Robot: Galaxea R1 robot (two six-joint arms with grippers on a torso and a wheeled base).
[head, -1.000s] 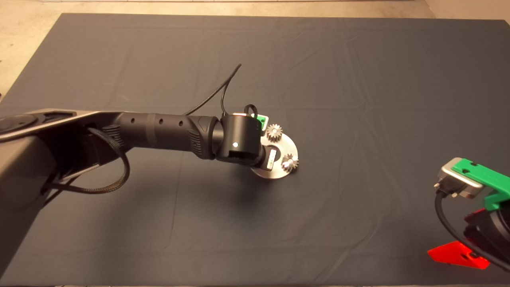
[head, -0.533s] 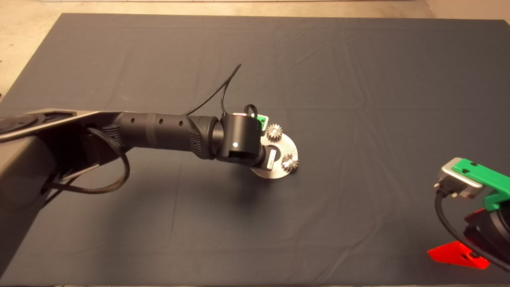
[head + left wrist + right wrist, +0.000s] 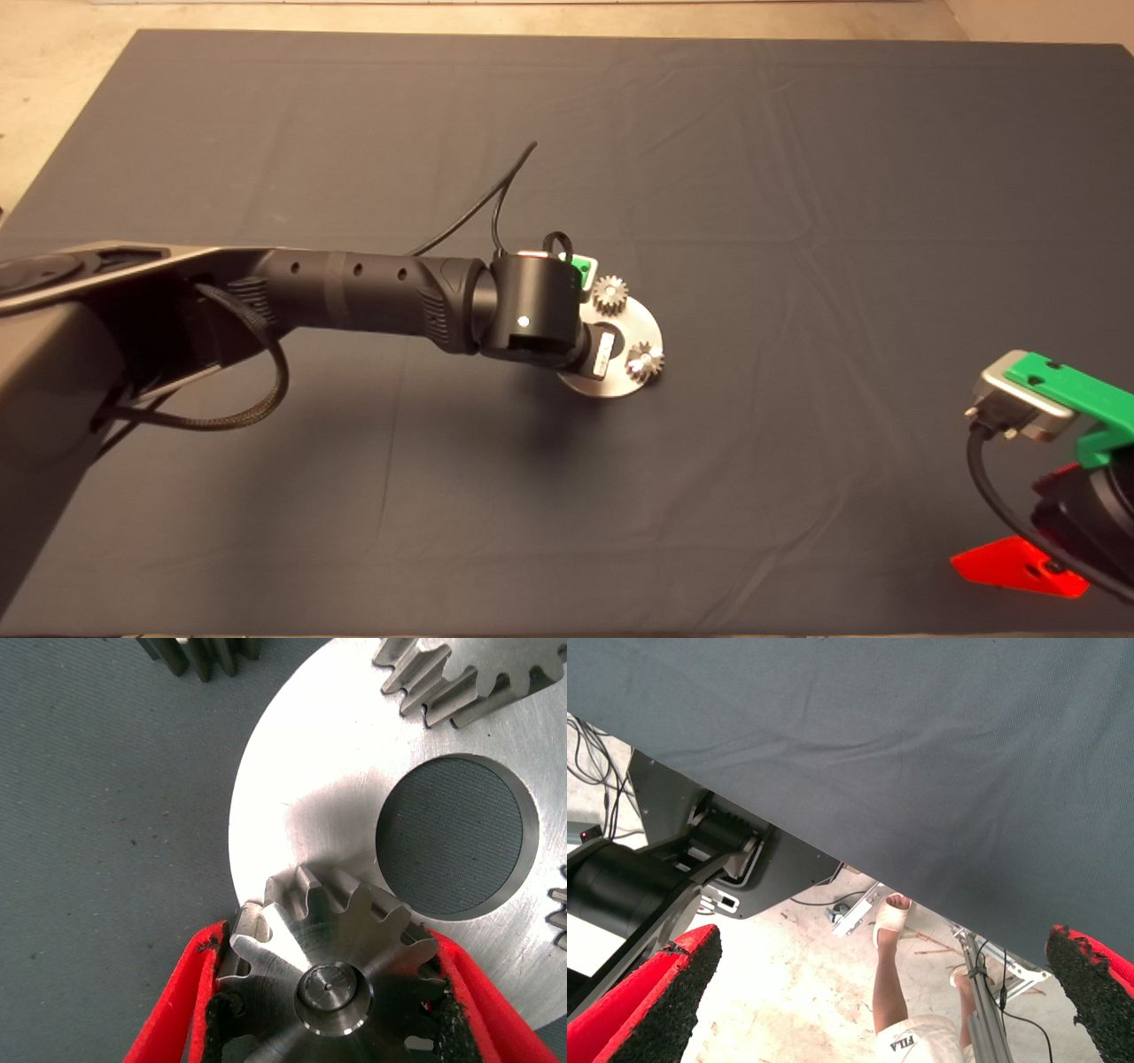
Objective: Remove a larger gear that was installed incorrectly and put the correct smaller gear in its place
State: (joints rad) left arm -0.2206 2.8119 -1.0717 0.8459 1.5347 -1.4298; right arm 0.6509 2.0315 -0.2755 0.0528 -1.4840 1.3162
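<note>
Red fingers point(image 3: 182, 992) of left hand point(image 3: 332, 992) clamp partly cropped gear point(image 3: 332, 943).

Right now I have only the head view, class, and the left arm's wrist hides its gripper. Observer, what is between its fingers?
Observer: The left gripper is shut on a gear, with a red finger against each side.
Operator: Is that gear loose or mounted?
Observer: Mounted. A pin shows through its centre hole, and it sits near the plate's edge.
Operator: And the right gripper?
Observer: The right gripper is open, its fingers wide apart, looking past the mat's edge.
</note>
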